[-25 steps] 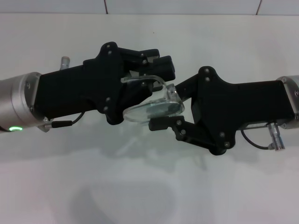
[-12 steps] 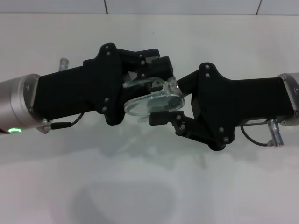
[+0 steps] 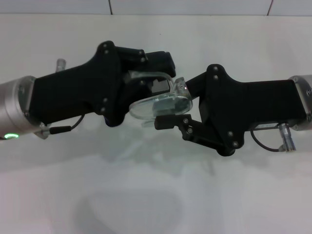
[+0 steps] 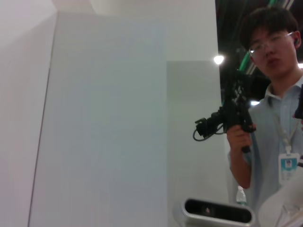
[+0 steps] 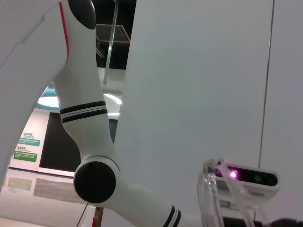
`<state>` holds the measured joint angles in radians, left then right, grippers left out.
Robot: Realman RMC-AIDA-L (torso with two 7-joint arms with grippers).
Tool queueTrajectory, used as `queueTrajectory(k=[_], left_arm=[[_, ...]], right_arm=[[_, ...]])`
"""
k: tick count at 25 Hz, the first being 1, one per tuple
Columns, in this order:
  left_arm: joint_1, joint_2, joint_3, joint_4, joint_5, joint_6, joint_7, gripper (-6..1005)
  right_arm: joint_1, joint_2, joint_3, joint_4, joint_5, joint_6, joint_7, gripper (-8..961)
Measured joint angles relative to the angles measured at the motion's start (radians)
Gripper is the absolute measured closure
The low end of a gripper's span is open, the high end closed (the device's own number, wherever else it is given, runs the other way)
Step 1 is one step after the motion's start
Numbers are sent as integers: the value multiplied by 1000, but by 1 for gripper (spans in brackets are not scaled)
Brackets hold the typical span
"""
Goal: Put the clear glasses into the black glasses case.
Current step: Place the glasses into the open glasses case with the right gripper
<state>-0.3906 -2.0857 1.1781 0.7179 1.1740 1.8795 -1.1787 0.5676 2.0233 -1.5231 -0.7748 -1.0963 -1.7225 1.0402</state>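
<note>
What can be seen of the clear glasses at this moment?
The clear glasses are transparent plastic with a one-piece curved lens and clear arms. They are held in the air above the white table, between the left gripper and the right gripper, both touching them. The right wrist view shows a clear edge.

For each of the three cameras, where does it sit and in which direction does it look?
Head view: looks down at the white table; the left gripper and right gripper meet at the clear glasses.
Left wrist view: looks out sideways into the room at a white wall and a person; no gripper shows.
Right wrist view: looks sideways past the robot's white arm.
Shared: the head and right wrist views both show the clear glasses.
</note>
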Motion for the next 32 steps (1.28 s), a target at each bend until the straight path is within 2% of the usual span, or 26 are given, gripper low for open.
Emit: queueTrajectory(k=[3,7,10,12,13,14,16,19,20,23,24,25,28,32], left_arm=[[14,1,-35,1,-16,0,6,929],[55,5,-151,-1,-6,-4,2,929],[96,23,-260,15,58,-5,-61,928],[123,40,-291,59,112,-5,-127,928],[123,40,-291,59,112,-5,-127,928],[163,49,-297,114,163,-5,-166,928],[178,49,-297,141,202,-5,-171,927],[185,35,-298,171,287,-6,-171,927],[182,30,-298,173,307,-7,-171,927],[173,15,-298,169,349,-12,-167,926],[171,8,-298,169,357,-15,-165,926],[170,4,-296,169,362,-16,-164,926],[170,2,-294,169,363,-17,-163,926],[171,0,-291,161,366,-17,-163,925]], right_arm=[[-3,0,0,0,0,0,7,833],[0,-11,24,-10,-10,32,83,832],[10,-27,110,-28,-71,44,188,832],[33,-42,188,-59,-159,63,315,832],[54,-49,217,-70,-216,76,380,832],[84,-58,250,-82,-280,90,448,832],[172,-80,282,-90,-429,113,579,832],[299,-93,285,-90,-649,131,721,832],[331,-91,286,-90,-708,140,751,832],[466,-62,288,-74,-949,176,829,832],[466,-62,288,-74,-949,176,829,832],[555,-32,289,-49,-1091,201,857,832],[636,-4,272,-4,-1188,236,867,832],[711,4,137,69,-1185,336,876,832]])
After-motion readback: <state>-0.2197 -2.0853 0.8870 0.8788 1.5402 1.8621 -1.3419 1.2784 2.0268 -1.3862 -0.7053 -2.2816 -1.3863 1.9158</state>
